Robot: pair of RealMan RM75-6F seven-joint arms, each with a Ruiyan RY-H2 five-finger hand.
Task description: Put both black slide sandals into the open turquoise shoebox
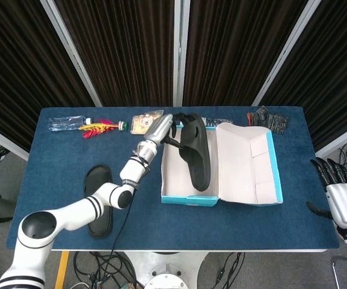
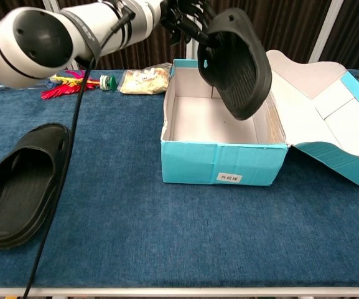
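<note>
My left hand (image 1: 163, 127) (image 2: 185, 17) grips one black slide sandal (image 1: 196, 152) (image 2: 236, 61) by its strap end and holds it tilted in the air over the open turquoise shoebox (image 1: 187, 197) (image 2: 216, 162). The sandal's heel hangs down above the box's right half, not touching the floor of the box. The other black sandal (image 1: 97, 199) (image 2: 23, 182) lies flat on the blue table, left of the box near the front edge. My right hand (image 1: 344, 191) stays open off the table's right edge, holding nothing.
The box lid (image 1: 248, 162) (image 2: 328, 118) lies open to the right. Along the back edge lie a plastic bottle (image 1: 66, 123), a red feathered toy (image 1: 98, 127), a snack bag (image 1: 142, 123) (image 2: 144, 80) and a dark glove (image 1: 267, 118).
</note>
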